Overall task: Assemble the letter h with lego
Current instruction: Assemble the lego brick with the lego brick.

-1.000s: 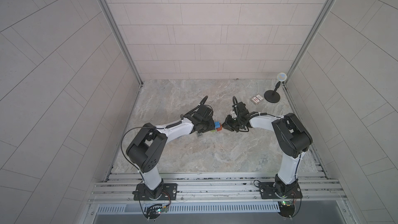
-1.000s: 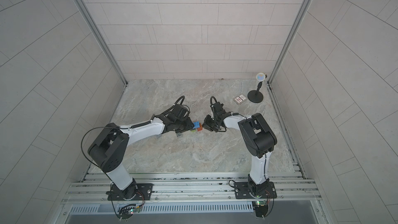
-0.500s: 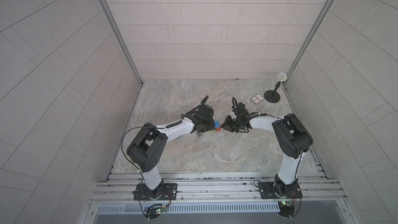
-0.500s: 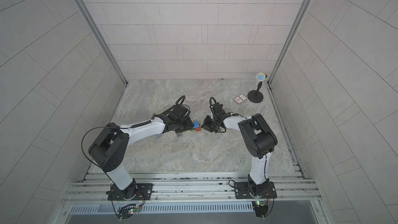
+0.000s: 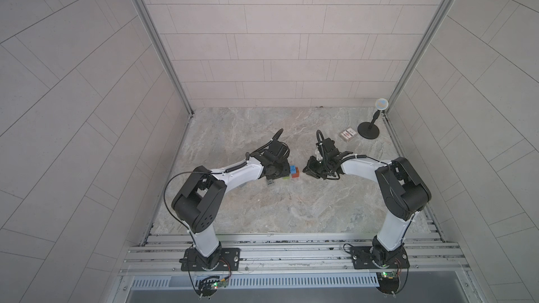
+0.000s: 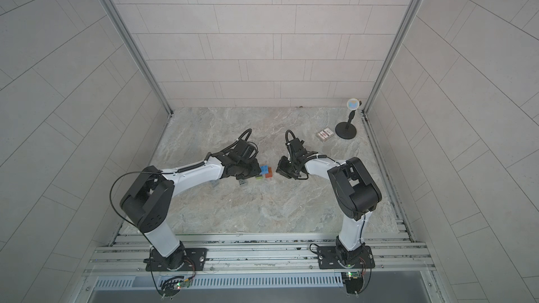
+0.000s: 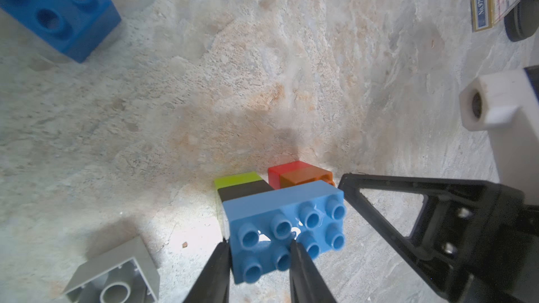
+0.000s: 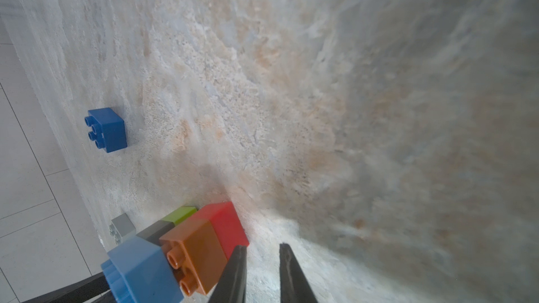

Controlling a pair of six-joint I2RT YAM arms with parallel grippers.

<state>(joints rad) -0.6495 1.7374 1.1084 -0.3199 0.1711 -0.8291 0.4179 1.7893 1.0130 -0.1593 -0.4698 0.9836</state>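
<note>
The left gripper point(image 7: 259, 243) is clamping one end of the light blue brick point(image 7: 283, 205), which is bridging the black-and-lime column point(image 7: 242, 188) and the orange-and-red leg point(image 8: 204, 237), low at the middle of the table point(image 7: 262, 68). The right gripper point(image 8: 261, 246), jaws slightly apart and empty, is touching the leg's side. It's light, rigid, slick plastic, so flat sidewalls are looking like the safest hold.

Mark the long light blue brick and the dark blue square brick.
long light blue plastic brick point(image 7: 280, 202), left wrist view, smooth side face.
dark blue square plastic brick point(image 8: 112, 131), right wrist view, smooth side face.
</note>
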